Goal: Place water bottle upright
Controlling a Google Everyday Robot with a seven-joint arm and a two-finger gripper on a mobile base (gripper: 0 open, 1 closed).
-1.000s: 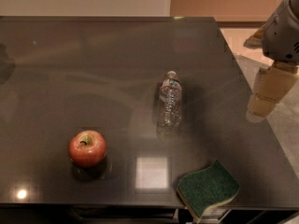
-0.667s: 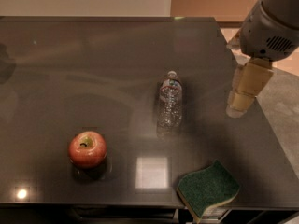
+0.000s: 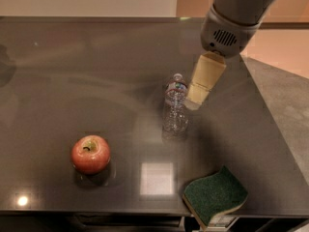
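Observation:
The water bottle (image 3: 175, 106) is a small clear ribbed bottle lying on its side near the middle of the dark table (image 3: 72, 71). Its white cap points to the far side and its red and white label band sits just below the cap. My gripper (image 3: 197, 98) hangs from the arm at the upper right. Its cream tip is just right of the bottle's upper part, close beside it, and holds nothing that I can see.
A red apple (image 3: 91, 153) stands at the front left. A green sponge (image 3: 215, 195) lies at the front right edge. The table's right edge runs close behind the gripper, with floor beyond.
My gripper has moved left from the table's right edge to just beside the bottle. The bottle, apple and sponge have not moved.

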